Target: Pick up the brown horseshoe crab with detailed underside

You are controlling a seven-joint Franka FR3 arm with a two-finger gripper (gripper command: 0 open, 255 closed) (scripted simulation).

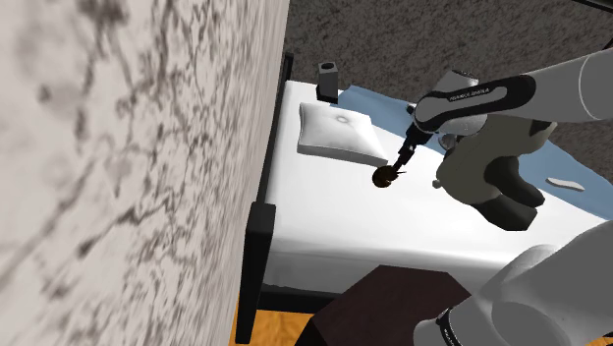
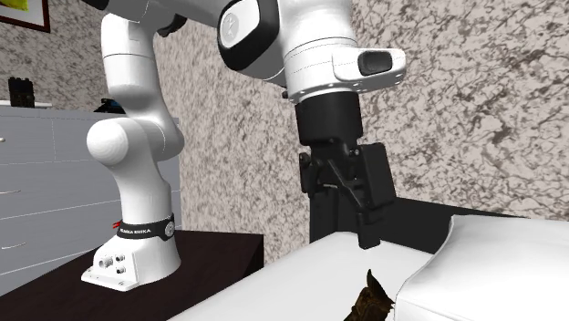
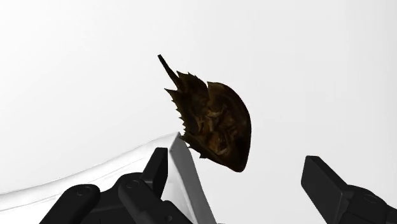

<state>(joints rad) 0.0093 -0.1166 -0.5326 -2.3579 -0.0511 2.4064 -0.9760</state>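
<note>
White arm outstretched, wrist vertical, black gripper downward, its 2 fingers wide apart.

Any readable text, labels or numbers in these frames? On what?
"FRANKA EMIKA": white letters on the black band near the arm's base, second exterior view, barely legible.
White letters on the dark forearm band, shoulder view: too small to read.
No other text visible.

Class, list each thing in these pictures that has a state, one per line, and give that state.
Claw: open, just above the crab, not touching it.
Crab: lying on the bed, not held.
Pillow: lying flat on the bed, apart from the crab.
Drawers: shut.
</note>
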